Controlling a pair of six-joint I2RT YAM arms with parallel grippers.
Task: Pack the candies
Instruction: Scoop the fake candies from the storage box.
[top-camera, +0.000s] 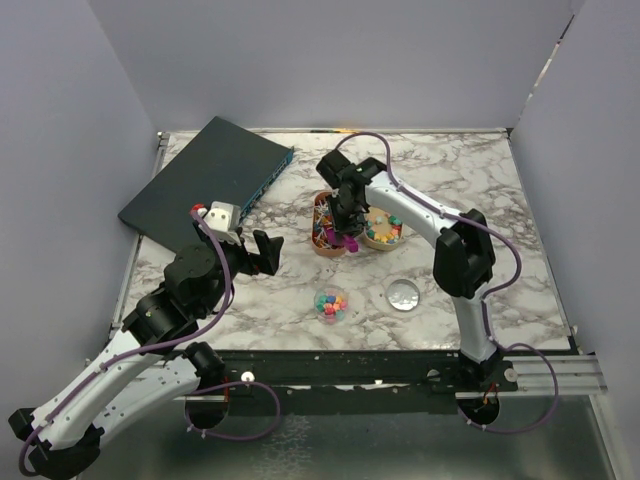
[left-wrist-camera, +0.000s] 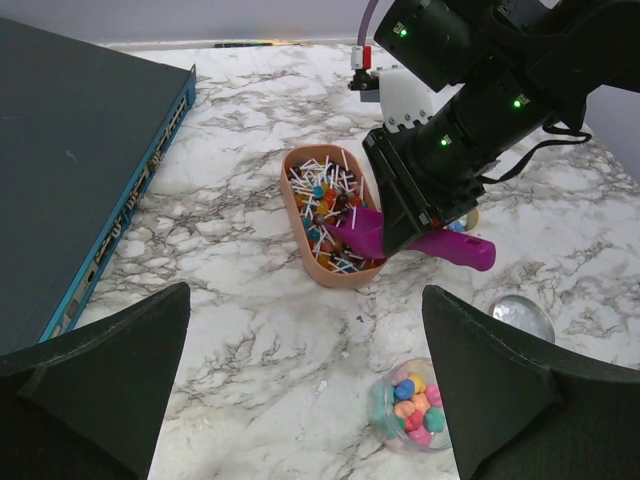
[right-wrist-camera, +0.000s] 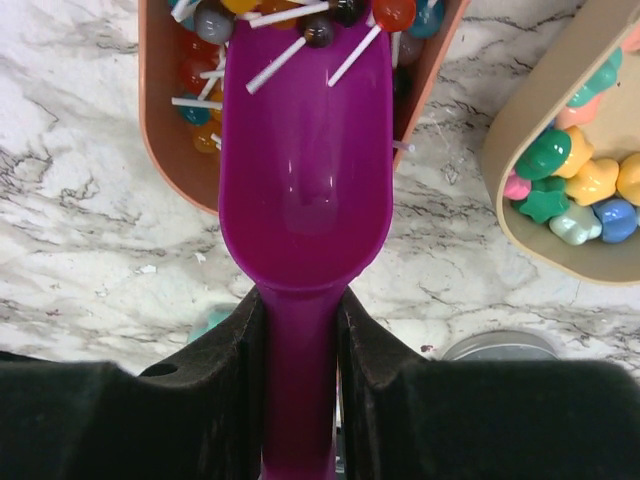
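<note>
My right gripper (right-wrist-camera: 300, 320) is shut on the handle of a purple scoop (right-wrist-camera: 305, 170). The scoop's mouth dips into the near end of an orange oval tray (top-camera: 325, 226) of small lollipop candies with white sticks (left-wrist-camera: 325, 205); a few lollipops lie in the front of the scoop bowl. A tan tray (top-camera: 382, 229) of bright gummy candies (right-wrist-camera: 585, 185) stands right of it. A small clear jar (top-camera: 331, 304) with several coloured candies sits nearer me, also in the left wrist view (left-wrist-camera: 410, 405). My left gripper (top-camera: 262, 252) is open and empty, hovering left of the jar, pads (left-wrist-camera: 110, 370) wide apart.
A dark flat box (top-camera: 207, 180) lies at the back left. A round clear lid (top-camera: 404, 294) rests right of the jar. Walls close in the marble table (top-camera: 480, 190) on three sides.
</note>
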